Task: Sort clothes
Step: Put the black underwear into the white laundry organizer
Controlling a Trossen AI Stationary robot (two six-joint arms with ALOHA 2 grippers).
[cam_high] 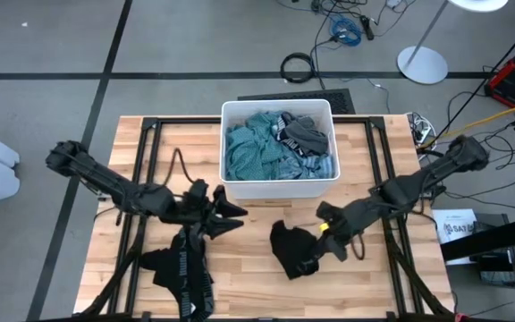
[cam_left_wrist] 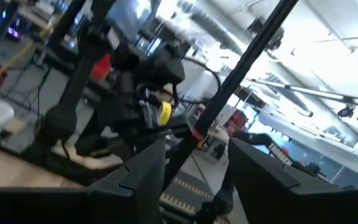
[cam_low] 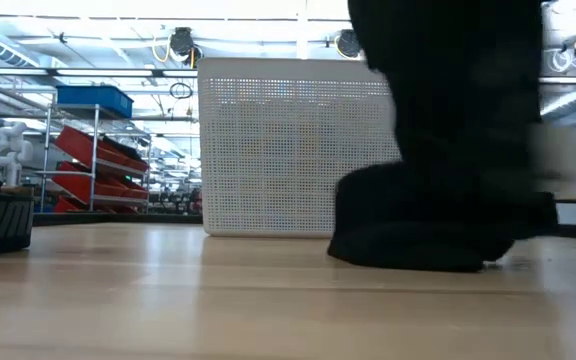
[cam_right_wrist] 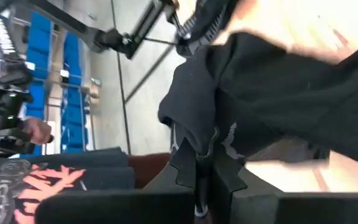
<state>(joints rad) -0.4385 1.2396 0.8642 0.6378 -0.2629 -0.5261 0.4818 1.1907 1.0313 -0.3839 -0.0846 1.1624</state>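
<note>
White perforated plastic bin (cam_high: 276, 190) at the far middle of a wooden table (cam_high: 240, 286), coiled cables (cam_high: 299, 65) and a round white lamp base (cam_high: 422, 64) on the floor beyond.

High view straight down; low view level, near table (cam_low: 168, 290); both share bin (cam_high: 275, 112).

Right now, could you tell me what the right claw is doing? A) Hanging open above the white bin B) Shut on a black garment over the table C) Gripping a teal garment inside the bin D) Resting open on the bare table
B: the right claw is shut on the black garment, pinched between its fingers in the right wrist view, in front of the white bin.
</note>
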